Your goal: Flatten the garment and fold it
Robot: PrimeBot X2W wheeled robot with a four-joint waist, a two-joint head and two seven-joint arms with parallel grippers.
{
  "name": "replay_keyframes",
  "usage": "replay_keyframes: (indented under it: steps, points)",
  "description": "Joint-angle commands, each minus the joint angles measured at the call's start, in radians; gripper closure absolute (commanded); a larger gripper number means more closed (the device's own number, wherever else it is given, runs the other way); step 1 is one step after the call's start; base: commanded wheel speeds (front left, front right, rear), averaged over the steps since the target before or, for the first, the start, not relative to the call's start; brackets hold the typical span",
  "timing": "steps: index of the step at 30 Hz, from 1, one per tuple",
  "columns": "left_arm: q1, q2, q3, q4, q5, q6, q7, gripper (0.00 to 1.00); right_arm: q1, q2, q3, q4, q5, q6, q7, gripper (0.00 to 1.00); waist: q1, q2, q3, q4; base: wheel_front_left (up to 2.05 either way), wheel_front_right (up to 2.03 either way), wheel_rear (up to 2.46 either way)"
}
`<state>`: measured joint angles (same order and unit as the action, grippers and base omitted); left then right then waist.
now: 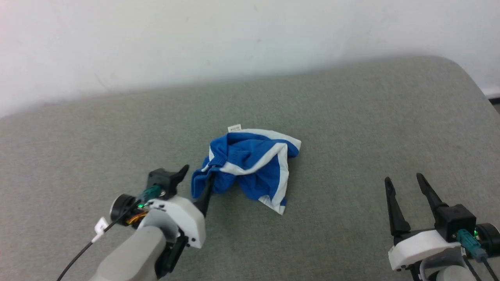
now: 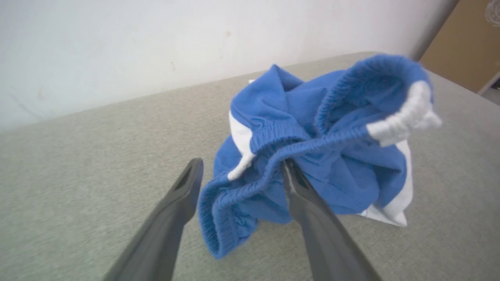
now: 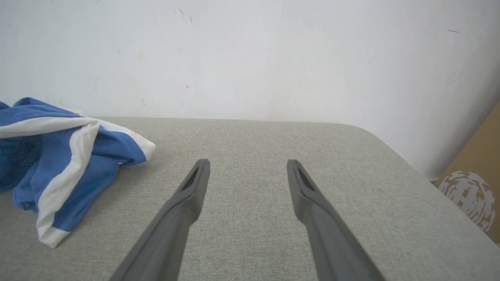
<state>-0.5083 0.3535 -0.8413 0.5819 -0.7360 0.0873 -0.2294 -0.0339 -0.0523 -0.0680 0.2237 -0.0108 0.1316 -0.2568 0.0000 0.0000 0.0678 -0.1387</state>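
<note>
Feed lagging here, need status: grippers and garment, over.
Left gripper open, waistband draped over one finger. Right gripper open, apart from garment. Garment crumpled, unfolded, on grey table.

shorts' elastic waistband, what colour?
The waistband is royal blue, with a short white stretch; clearest in the left wrist view.

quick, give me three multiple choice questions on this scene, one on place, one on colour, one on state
1. Which gripper is at the shorts? A left B right C both
2. The shorts' trim bands are: A yellow B white C red
3. The shorts lie: A spread flat B neatly folded C crumpled
Answers: 1 A, the left gripper has a finger against the waistband while the right gripper sits apart over the table; 2 B, white bands cross the blue; 3 C, bunched in a heap.
</note>
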Motion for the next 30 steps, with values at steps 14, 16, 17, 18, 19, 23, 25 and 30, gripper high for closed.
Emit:
replay_keyframes:
  steps: [14, 16, 17, 18, 19, 23, 25, 30]
  points:
    - [0.392, 0.056, 0.323, -0.384, 0.035, 0.166, -0.032, 0.00, 0.116, 0.002, 0.031, -0.013, 0.014, -0.001, 0.004, 0.00, 0.0000, 0.0000, -0.189, 0.162, 0.00, 0.00, 0.00]
    - [0.467, 0.031, 0.376, -0.441, 0.079, 0.169, -0.032, 0.00, 0.134, 0.002, 0.028, -0.015, 0.027, -0.001, 0.003, 0.00, 0.0000, 0.0000, -0.200, 0.167, 0.00, 0.00, 0.00]
    - [0.503, 0.019, 0.401, -0.461, 0.102, 0.164, -0.032, 0.00, 0.142, 0.002, 0.024, -0.016, 0.033, -0.001, 0.002, 0.00, 0.0000, 0.0000, -0.203, 0.168, 0.00, 0.00, 0.00]
    - [0.535, 0.002, 0.427, -0.480, 0.120, 0.157, -0.032, 0.00, 0.149, 0.002, 0.023, -0.017, 0.037, -0.001, 0.002, 0.00, 0.0000, 0.0000, -0.206, 0.169, 0.00, 0.00, 0.00]
    - [0.566, -0.016, 0.450, -0.495, 0.136, 0.146, -0.032, 0.00, 0.155, 0.002, 0.023, -0.018, 0.041, -0.001, 0.001, 0.00, 0.0000, 0.0000, -0.209, 0.170, 0.00, 0.00, 0.00]
    - [0.654, -0.083, 0.509, -0.531, 0.229, 0.096, -0.032, 0.00, 0.172, 0.002, 0.026, -0.021, 0.054, -0.001, -0.001, 0.00, 0.0000, 0.0000, -0.217, 0.173, 0.00, 0.00, 0.00]
    - [0.683, -0.115, 0.530, -0.536, 0.270, 0.076, -0.032, 0.00, 0.174, 0.002, 0.020, -0.024, 0.062, -0.001, -0.002, 0.00, 0.0000, 0.0000, -0.217, 0.173, 0.00, 0.00, 0.00]
    - [0.710, -0.175, 0.592, -0.532, 0.345, 0.034, -0.032, 0.00, 0.168, 0.002, 0.020, -0.035, 0.076, -0.001, -0.003, 0.00, 0.0000, 0.0000, -0.206, 0.176, 0.00, 0.00, 0.00]
